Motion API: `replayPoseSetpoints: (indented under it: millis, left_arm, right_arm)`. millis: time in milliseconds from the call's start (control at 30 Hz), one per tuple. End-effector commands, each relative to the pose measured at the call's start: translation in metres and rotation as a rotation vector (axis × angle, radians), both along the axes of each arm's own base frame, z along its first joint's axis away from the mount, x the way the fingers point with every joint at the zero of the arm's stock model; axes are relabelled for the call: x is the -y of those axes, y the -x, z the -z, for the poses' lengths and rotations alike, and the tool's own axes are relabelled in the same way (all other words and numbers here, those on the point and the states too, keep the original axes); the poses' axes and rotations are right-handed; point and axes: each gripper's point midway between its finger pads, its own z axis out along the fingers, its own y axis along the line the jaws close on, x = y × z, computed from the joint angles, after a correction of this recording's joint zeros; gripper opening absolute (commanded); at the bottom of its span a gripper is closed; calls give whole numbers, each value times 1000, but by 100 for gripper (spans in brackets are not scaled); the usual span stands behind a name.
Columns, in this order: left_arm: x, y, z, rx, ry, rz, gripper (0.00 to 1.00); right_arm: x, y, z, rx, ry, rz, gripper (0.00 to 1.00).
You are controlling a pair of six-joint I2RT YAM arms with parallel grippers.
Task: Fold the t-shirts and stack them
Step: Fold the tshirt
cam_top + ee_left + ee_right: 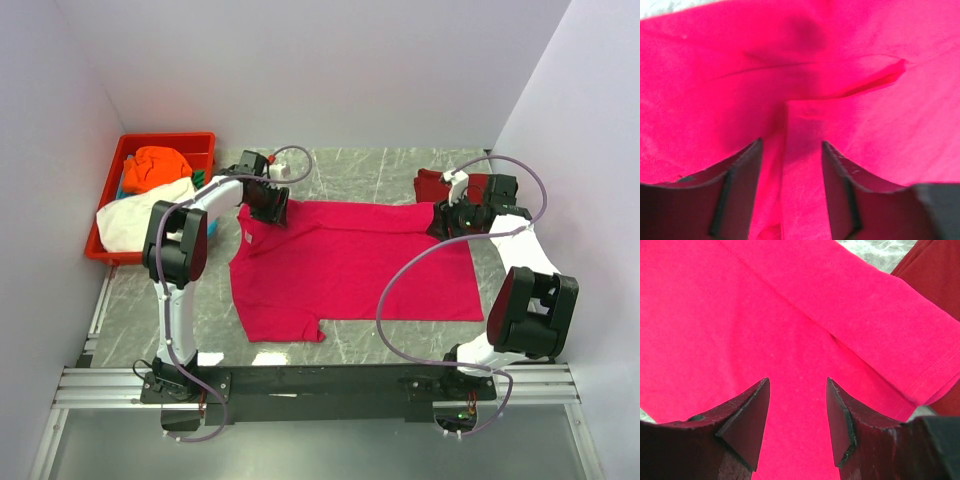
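Top cam sits high behind the arm bases and looks down on the whole bench [350, 342]. Both wrist cams are super close, peering down past the left fingers [740, 190] and right fingers [747, 425] at frame bottom. All three share the pink-red t-shirt [350, 260]. The darker red shirt [935, 270] shows upper right in the right wrist view.

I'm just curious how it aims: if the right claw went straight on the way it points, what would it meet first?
Most likely the bright pink-red t-shirt: the right gripper points down at its flat cloth, jaws apart. How far above is unclear.
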Motion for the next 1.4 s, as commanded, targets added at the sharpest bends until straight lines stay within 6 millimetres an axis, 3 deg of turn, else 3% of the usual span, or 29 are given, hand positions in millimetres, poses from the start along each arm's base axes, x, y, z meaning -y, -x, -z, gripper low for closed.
replayPoseSetpoints:
  millis: [0,133,333,400,467,567,733,867,1000,1100,1167,1233,1267,1300,1333,1367]
  left_arm:
    - [15,1,-15,12,49,58,54]
    - [18,8,-16,-10,71,73,35]
    - [18,14,-17,-9,71,108,29]
    - [19,14,-22,-8,78,108,9]
    - [22,14,-34,17,92,115,1]
    - [29,23,-55,42,139,144,1]
    - [49,66,-65,-20,242,257,2]
    - [71,105,-56,-98,246,376,27]
    - [75,120,-62,-131,240,417,43]
    - [64,100,-79,-18,180,332,51]
    - [52,65,-102,134,154,224,55]
    - [19,19,-117,245,105,6,58]
    - [7,5,-120,266,105,-54,58]
    - [-3,-9,-127,285,118,-120,58]
    - [-25,-26,-129,303,115,-191,58]
    - [-33,-39,-122,305,115,-229,57]
  right_arm:
    - [-5,3,-11,31,-19,-9,56]
    - [-4,4,-11,34,-16,-7,56]
    - [-4,4,-14,36,-23,-3,56]
    - [-4,4,-16,40,-21,-4,56]
    - [-4,5,-17,43,-20,-4,56]
    - [-3,5,-20,51,-17,-2,56]
    - [-2,4,-22,55,-18,1,56]
    - [0,3,-22,53,-16,4,56]
    - [4,1,-20,51,1,13,56]
    - [8,-3,-17,43,17,30,56]
    - [16,-14,-15,36,22,85,56]
    - [32,-32,-22,57,64,167,56]
    - [37,-39,-16,22,45,219,56]
    - [44,-51,-24,37,51,253,56]
    - [52,-59,-24,33,52,309,56]
    - [58,-65,-16,7,52,335,56]
